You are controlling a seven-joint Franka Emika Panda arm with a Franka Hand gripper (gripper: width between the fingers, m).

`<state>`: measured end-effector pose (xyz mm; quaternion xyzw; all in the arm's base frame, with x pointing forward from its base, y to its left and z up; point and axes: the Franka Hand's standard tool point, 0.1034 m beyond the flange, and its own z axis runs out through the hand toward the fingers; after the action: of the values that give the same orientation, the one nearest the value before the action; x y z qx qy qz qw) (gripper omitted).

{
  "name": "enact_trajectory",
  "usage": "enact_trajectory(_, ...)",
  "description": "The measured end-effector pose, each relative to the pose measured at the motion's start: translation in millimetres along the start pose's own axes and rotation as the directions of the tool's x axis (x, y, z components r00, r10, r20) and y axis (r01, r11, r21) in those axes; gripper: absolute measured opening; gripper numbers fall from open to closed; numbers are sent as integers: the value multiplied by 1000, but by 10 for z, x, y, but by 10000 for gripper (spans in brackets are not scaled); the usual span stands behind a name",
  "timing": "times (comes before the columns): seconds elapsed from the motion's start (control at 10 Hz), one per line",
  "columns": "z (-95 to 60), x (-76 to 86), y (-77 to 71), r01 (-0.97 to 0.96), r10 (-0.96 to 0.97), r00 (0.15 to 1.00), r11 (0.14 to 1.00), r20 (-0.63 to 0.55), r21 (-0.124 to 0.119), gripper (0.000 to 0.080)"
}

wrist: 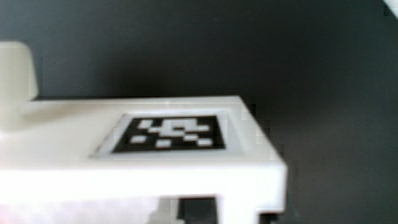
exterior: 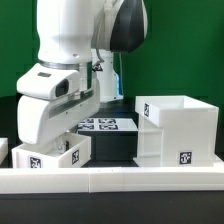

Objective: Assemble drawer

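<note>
The white drawer box, open at the top and with a marker tag on its front, stands at the exterior view's right. A smaller white drawer part with tags lies at the front left. In the wrist view a white part with a black-and-white tag fills the lower half, close under the camera. A white upright piece shows at the frame's edge. My gripper is in plain sight at the left in the exterior view, only its fingertips hidden in the smaller drawer part. In the wrist view its fingers cannot be made out.
The marker board lies flat behind the parts, in the middle. A white rail runs along the table's front edge. The table is black; a green wall stands behind.
</note>
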<state>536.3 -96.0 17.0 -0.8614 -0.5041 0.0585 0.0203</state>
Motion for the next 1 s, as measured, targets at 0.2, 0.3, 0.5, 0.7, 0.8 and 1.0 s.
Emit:
enact_trajectory(0.2,5,-31,9,144,-144,990,990,7,-1,41)
enact_trajectory(0.3,3,-37,14,181,-181,984,984,7,-6,41)
enact_trajectory(0.5,-12,-82,-19,365,-365,931,929,9,-63,41)
enact_trajectory(0.7,10,-90,-76,371,-371,929,927,14,-61,41)
enact_trajectory(0.8,10,-136,-81,266,-267,964,964,15,12,41)
enact_trajectory(1.0,13,-134,-27,309,-309,951,951,22,-5,41)
